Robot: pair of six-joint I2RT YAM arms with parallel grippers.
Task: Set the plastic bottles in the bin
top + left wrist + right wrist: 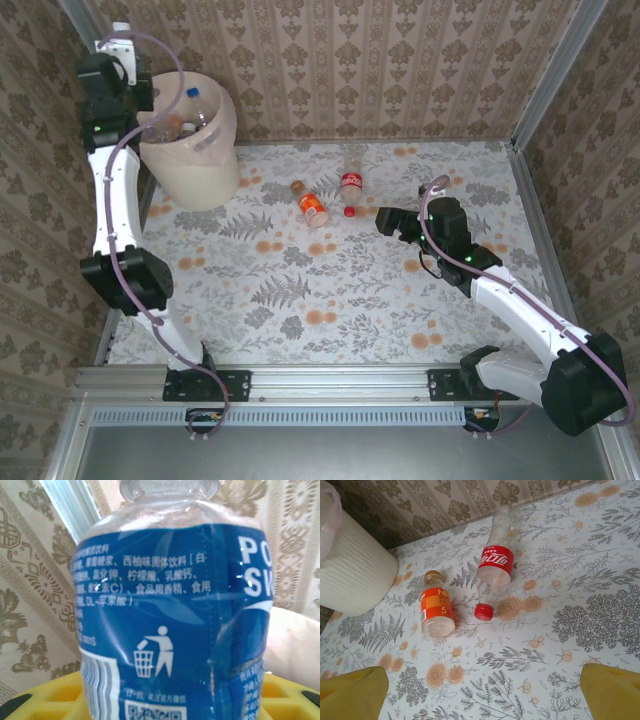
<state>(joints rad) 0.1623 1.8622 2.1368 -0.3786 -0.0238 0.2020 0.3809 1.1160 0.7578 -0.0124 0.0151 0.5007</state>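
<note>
top external, left arm (110,190): stretched up the left side of the bench (350,290), with the wrist raised at the far corner beside the rim of the bin (195,175). The pose looks chosen so that a load falls inside the bin and not next to it.
top external, blue-capped bottle (197,103): at the bin's mouth, just beside the left wrist. It is not the carried one; the grip is too small to read here.
top external, right arm (520,300): bent low over the bench's right half, wrist aimed at the two bottles lying mid-bench, apart from the bin.
left wrist, left fingers (50,700): clenched on the blue-labelled bottle (170,630), with yellow pads showing at its base. The bottle stands neck-up in this view and the cream bin (295,650) lies close behind it, so release seems to be the step in hand.
right wrist, right fingers (350,695): spread wide and grasping nothing, hovering above the bench (560,645).
right wrist, orange-labelled bottle (436,607): on its side, just beside the red one and untouched.
right wrist, red-labelled bottle (495,565): on its side with the red cap toward the camera. The wide spread of the fingers suits a bottle lying flat like this.
right wrist, bin (355,575): at the left edge, beyond the orange-labelled bottle.
</note>
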